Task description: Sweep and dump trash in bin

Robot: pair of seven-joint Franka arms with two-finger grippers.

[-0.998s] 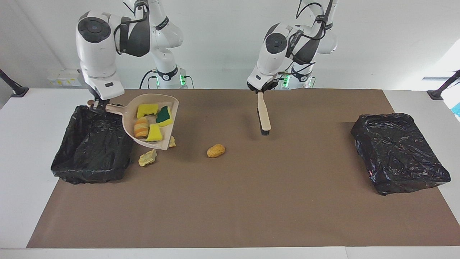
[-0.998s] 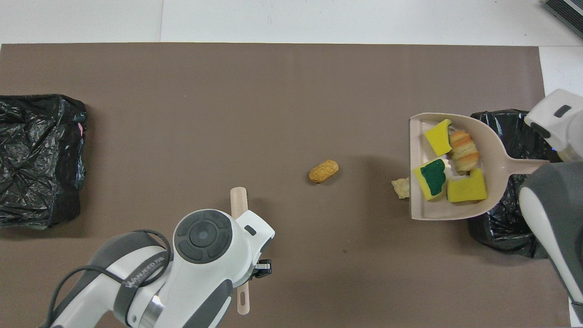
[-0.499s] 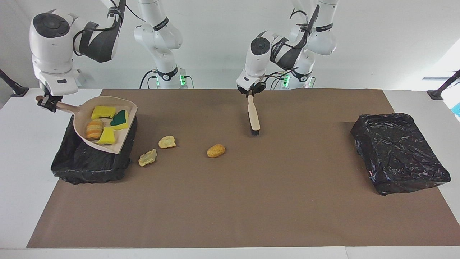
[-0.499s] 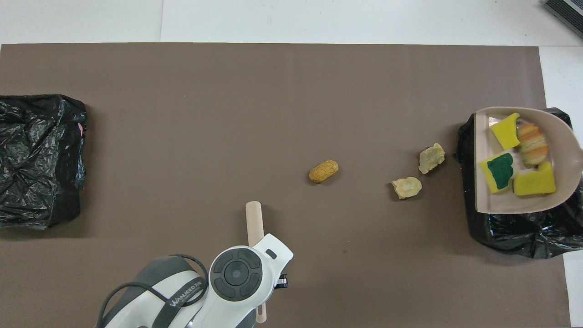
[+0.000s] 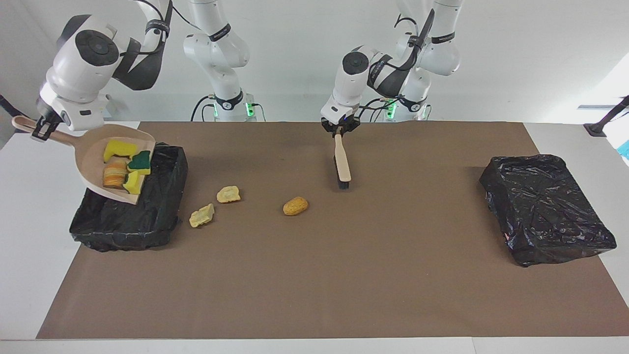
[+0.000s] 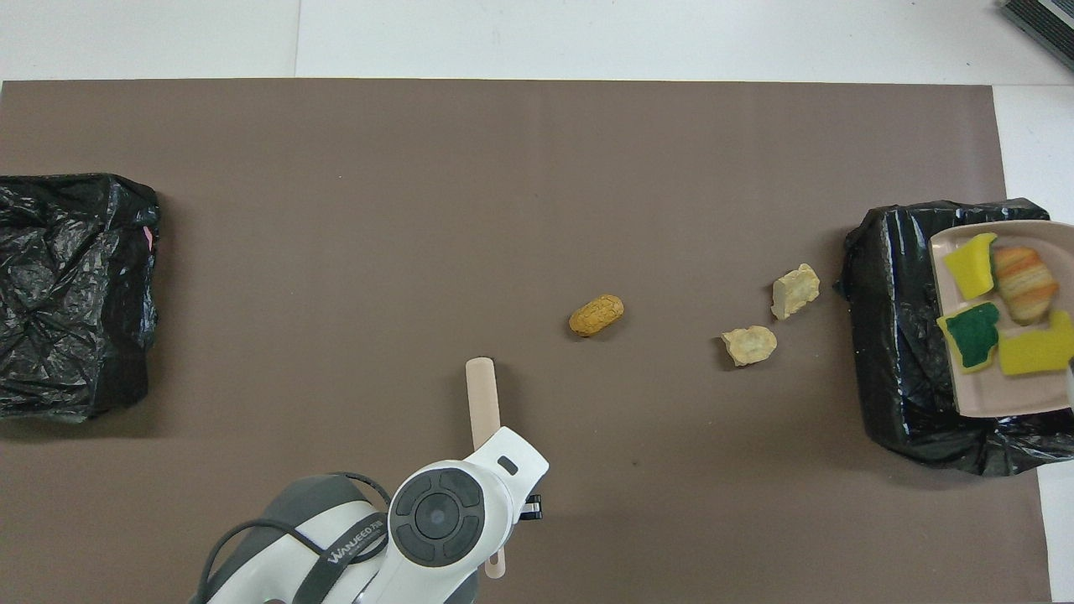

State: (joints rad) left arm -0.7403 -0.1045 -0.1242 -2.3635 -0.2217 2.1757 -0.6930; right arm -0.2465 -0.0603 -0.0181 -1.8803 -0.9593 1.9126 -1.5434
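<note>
Trash (image 5: pixel 123 167) comprises 7 sponge and food-like scraps: 4 ride in the beige dustpan (image 5: pixel 93 169), namely 3 green-and-yellow blocks and 1 orange-striped piece, while 2 pale yellow lumps (image 5: pixel 202 216) and 1 tan-orange lump (image 5: pixel 295 206) lie on the brown mat (image 5: pixel 314 275), between the open black-lined bin (image 5: pixel 147 216) and the brush (image 5: pixel 342 164). Such scraps appear light, so they should slide easily from a tilted pan and roll under bristles; they are best moved by sweeping, not by pinching. Dustpan is raised and tipped over the bin at the right arm's end of the table, its lip pointing down into the liner. Right gripper (image 5: pixel 42 132) has its jaws pinching the dustpan's handle, above the table's edge beside the bin. Left gripper (image 5: pixel 340 132) has its jaws pressed onto the handle of the long-handled brush, which hangs bristles-down over the mat. A second black-bagged bin (image 5: pixel 545 206) sits at the left arm's end.
</note>
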